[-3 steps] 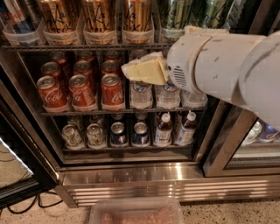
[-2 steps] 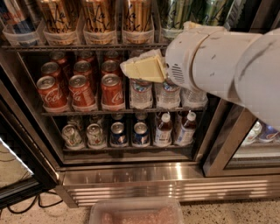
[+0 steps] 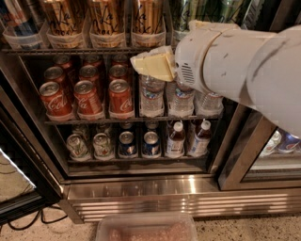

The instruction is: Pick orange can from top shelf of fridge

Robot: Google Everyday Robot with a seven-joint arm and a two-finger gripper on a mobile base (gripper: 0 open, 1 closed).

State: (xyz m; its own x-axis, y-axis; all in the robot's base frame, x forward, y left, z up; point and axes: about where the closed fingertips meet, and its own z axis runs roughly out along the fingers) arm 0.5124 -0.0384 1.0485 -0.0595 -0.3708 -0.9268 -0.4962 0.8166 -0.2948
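Three tall orange cans (image 3: pixel 106 16) with dark script stand in clear trays on the top shelf (image 3: pixel 89 49) of the fridge (image 3: pixel 141 188), at the upper left of the camera view. Their tops are cut off by the frame edge. My gripper (image 3: pixel 151 66), cream-coloured at the end of the big white arm (image 3: pixel 235 66), sits just below the shelf rail. It is under and slightly right of the rightmost orange can (image 3: pixel 148 16) and does not touch it. It holds nothing that I can see.
Green cans (image 3: pixel 211 12) stand right of the orange ones. Red cola cans (image 3: pixel 87 96) and water bottles (image 3: pixel 153 96) fill the middle shelf, with small cans and bottles (image 3: pixel 150 141) below. A clear plastic bin (image 3: pixel 146 228) lies on the floor. The open door (image 3: pixel 19 155) is at left.
My gripper and arm have moved slightly up, closer to the top shelf rail. The cans have not moved.
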